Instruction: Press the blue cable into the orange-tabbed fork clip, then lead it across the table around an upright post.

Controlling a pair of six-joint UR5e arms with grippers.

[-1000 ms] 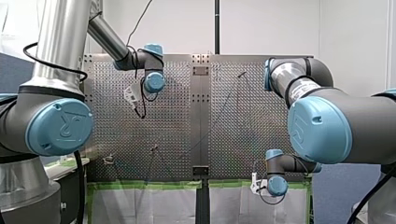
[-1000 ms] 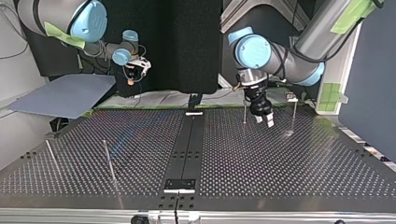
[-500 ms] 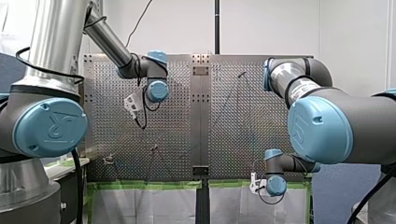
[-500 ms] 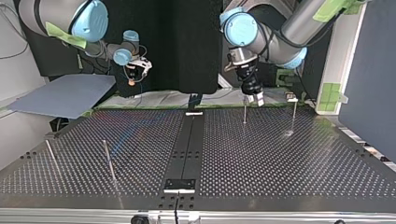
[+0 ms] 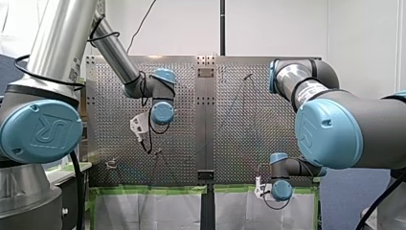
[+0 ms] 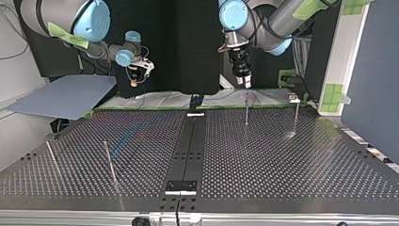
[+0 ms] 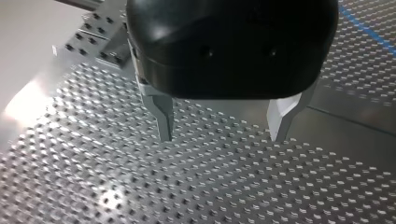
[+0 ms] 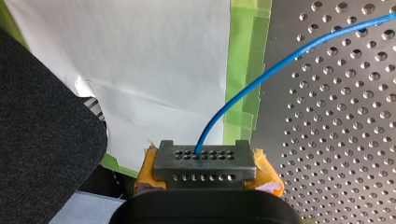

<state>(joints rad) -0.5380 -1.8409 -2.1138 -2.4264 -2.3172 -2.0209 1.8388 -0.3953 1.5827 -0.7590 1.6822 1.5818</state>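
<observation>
The blue cable (image 8: 261, 79) runs from between my right gripper's (image 8: 205, 161) yellow pads (image 8: 268, 175) out over the perforated table (image 8: 345, 140); that gripper is shut on it, just off the table's taped edge. In the top view my right gripper (image 6: 136, 81) hangs at the back left. My left gripper (image 7: 224, 126) is open, its metal fingers (image 7: 164, 119) empty above the plate, and it hangs high at the back (image 6: 243, 79) over a thin upright post (image 6: 246, 112). A small clip (image 6: 294, 98) sits at the back right, its tab too small to make out.
More upright posts stand on the table: one beside the clip (image 6: 296, 117) and two at the top view's front left (image 6: 109, 160) (image 6: 51, 156). A dark centre rail (image 6: 188, 150) splits the plate. A grey board (image 6: 66, 96) lies off the back left corner.
My left gripper has risen off the table and drawn back toward the taped edge, away from the clip-side post. My right gripper has barely moved.
</observation>
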